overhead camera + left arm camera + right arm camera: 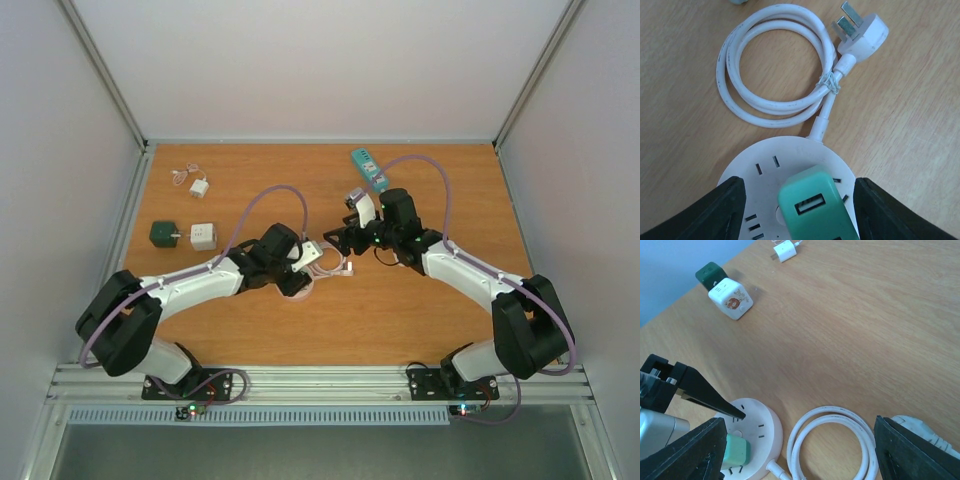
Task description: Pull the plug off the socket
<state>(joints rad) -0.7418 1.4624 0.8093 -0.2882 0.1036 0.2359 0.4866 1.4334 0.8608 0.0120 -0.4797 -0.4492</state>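
A round white socket [790, 160] lies on the wooden table with a teal-green plug [815, 207] stuck in its top, USB port facing up. My left gripper [800, 212] is open, and its black fingers [715, 215] stand on either side of the socket and plug. In the top view the left gripper [305, 262] hovers over the socket [298, 287]. My right gripper [800, 455] is open and empty, to the right of the socket [760, 437] and above the coiled white cord [835, 445]. The plug [736, 450] also shows there. The right gripper [343, 240] sits close to the left one.
The socket's cord ends in a white three-pin plug [860, 32]. A dark green cube [161, 233] and a white cube adapter [203, 236] stand at the left. A small white charger [198, 186] lies behind them. A teal strip [368, 168] lies at the back.
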